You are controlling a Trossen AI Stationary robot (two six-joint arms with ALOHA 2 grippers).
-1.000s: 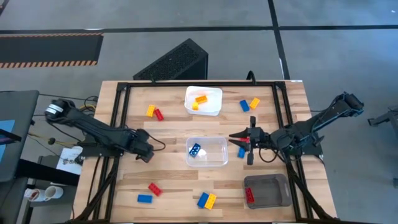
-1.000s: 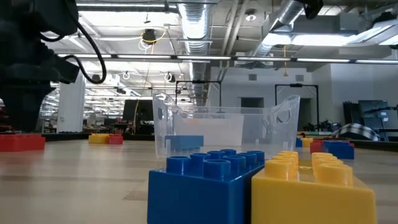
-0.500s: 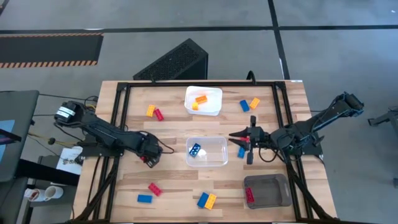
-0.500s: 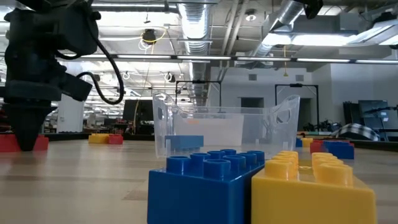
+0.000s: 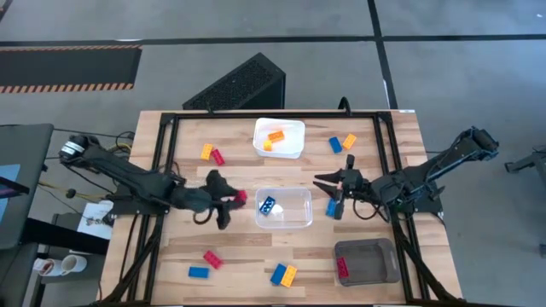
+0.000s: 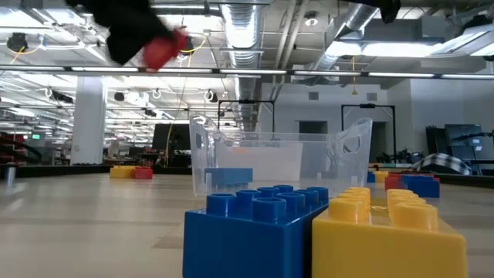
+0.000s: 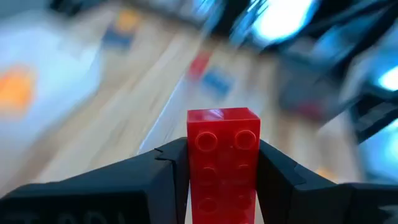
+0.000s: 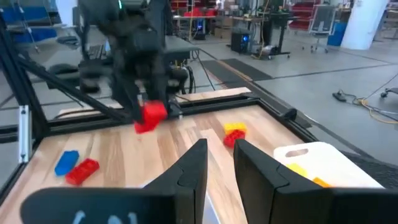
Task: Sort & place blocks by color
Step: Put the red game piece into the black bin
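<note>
While the left gripper (image 5: 235, 200) clamps a red studded plastic brick (image 7: 222, 155) above the table beside the clear rectangular container (image 5: 284, 207), the right gripper (image 5: 328, 194) waits with fingers slightly parted.

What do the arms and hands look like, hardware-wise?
Both arms are dark, near-black jointed links. The left arm has a pale cylindrical part at its outer end and a thin black cable. The left hand and right hand each have two matte black fingers. No markings are legible.

No text, label, brand, number or sign can be read in any view. The small studded plastic bricks carry no legible marking, and the room behind shows none either.
</note>
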